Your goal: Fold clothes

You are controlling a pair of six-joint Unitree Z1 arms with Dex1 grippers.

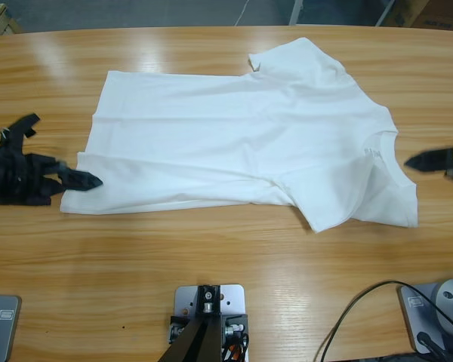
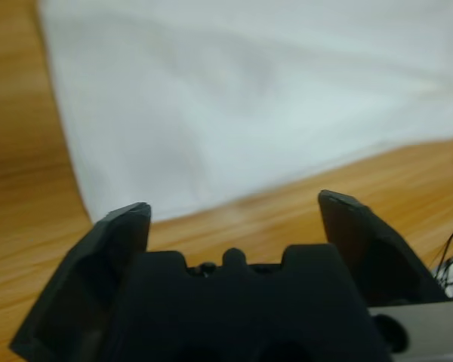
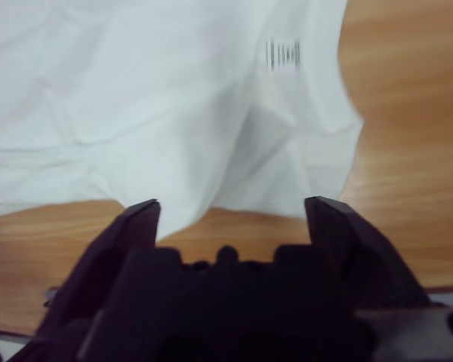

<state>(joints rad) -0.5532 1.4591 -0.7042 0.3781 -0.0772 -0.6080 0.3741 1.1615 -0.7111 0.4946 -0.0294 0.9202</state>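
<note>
1. Long wooden table [image 1: 211, 249] under the rig, grey floor beyond the far edge; no containers on the table, nothing held in anything.
2. Spread flat across the middle: plain white short-sleeved cotton T-shirt [image 1: 234, 139], neck toward the right gripper [image 1: 414, 161], hem toward the left gripper [image 1: 93, 181].
3. Left jaws apart in the wrist view, at the hem's near corner, gripping nothing.
4. Right jaws apart too, just short of the collar, empty.
5. Risks: pinching one layer only, dragging cloth into wrinkles, uneven lifts skewing the fold.
</note>
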